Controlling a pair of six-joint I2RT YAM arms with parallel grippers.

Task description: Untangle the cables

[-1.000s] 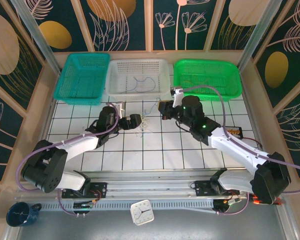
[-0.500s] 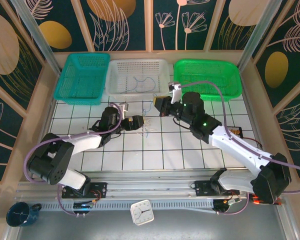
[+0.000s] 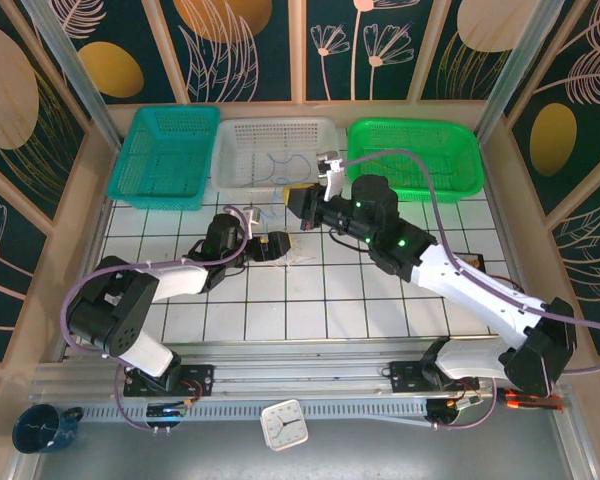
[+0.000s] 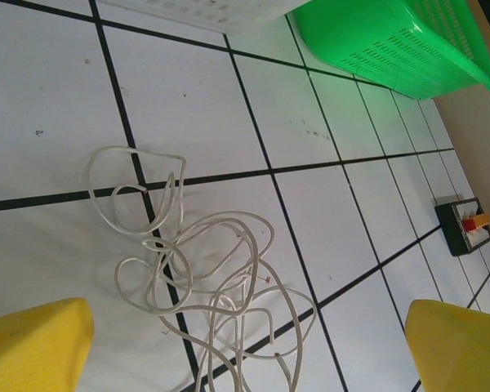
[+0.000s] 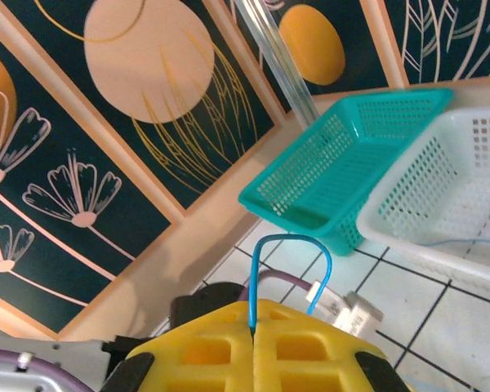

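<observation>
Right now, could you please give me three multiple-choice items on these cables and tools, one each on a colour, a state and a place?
1. What colour is the wire in the right tool? A red, B blue, C green.
2. The left tool is: A open, B shut on a cable, C shut on nothing.
3. The whitish cables lie: A on the tiled table, B hanging in the air, C draped over the left tool.
Key: 1 B, a blue loop rises from between the closed fingers; 2 A, its yellow fingers stand far apart; 3 A, the tangle rests flat across the tile lines.
</observation>
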